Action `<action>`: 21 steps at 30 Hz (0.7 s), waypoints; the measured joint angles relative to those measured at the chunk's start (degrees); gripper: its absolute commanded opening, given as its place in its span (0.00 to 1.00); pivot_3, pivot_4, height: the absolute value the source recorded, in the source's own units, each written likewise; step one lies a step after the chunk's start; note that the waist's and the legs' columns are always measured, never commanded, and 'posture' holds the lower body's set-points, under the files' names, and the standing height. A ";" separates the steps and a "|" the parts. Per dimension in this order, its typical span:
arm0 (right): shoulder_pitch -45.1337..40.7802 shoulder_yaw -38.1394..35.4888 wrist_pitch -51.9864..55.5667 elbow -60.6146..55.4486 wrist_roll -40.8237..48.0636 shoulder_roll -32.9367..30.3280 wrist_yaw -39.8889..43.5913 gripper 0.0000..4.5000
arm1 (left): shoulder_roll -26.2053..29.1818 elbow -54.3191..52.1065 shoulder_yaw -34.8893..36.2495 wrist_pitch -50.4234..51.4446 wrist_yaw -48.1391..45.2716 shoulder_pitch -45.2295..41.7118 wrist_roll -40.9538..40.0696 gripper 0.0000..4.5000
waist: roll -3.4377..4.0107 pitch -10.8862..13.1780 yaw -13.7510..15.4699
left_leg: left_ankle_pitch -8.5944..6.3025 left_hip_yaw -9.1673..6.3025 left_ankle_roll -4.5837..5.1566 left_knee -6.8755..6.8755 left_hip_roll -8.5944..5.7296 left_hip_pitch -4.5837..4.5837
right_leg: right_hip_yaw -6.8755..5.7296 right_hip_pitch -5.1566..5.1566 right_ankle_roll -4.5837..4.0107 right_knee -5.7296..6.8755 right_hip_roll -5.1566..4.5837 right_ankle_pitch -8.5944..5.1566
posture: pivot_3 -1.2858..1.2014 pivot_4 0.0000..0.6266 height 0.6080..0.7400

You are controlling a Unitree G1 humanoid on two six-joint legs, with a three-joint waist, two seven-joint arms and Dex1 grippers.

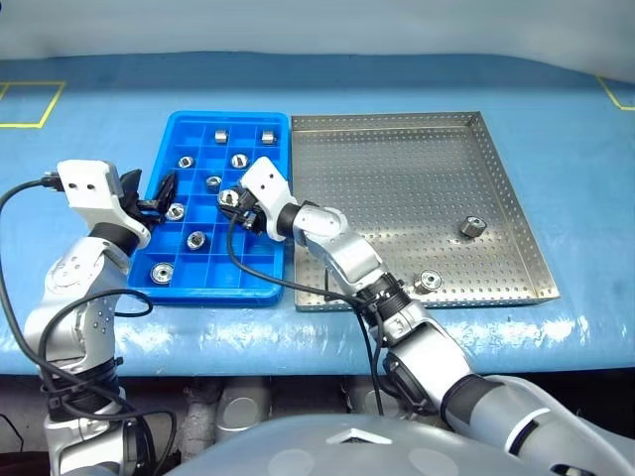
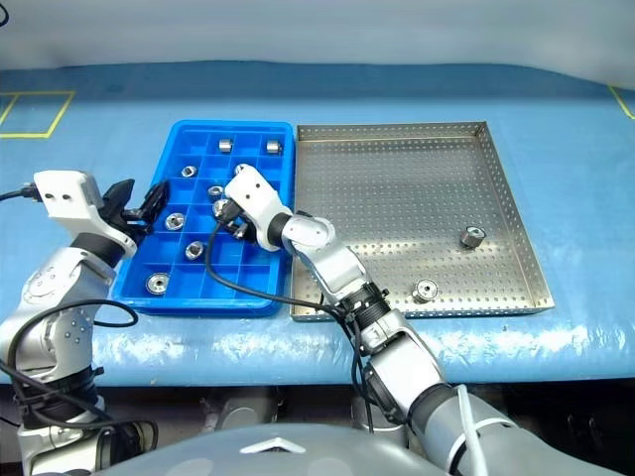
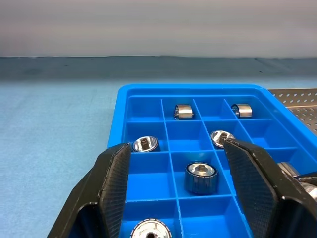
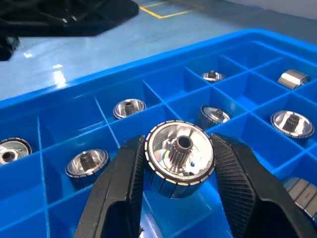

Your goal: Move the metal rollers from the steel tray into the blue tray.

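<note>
Shiny ribbed metal roller (image 4: 179, 158) sits clamped between the right gripper's (image 4: 178, 198) black fingers over the bright blue compartmented plastic tray (image 1: 260, 291); the left gripper (image 3: 176, 193) hangs spread and empty beside it.

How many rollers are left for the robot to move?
Several rollers already sit in the blue tray. The right gripper holds one more above a compartment there. Two are left in the steel tray: one near its right side, one near the front.
</note>
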 measured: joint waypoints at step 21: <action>38.53 -9.24 33.20 -65.55 -7.31 -35.38 0.19 0.65 | 0.92 2.26 -20.31 -0.19 -12.96 -6.55 -0.99 0.73 | 0.14 -0.02 -2.38 | -0.06 -0.17 -0.15 0.02 0.08 -0.15 | -0.32 -0.02 0.03 0.00 0.01 -0.41 | 0.45 0.24 1.00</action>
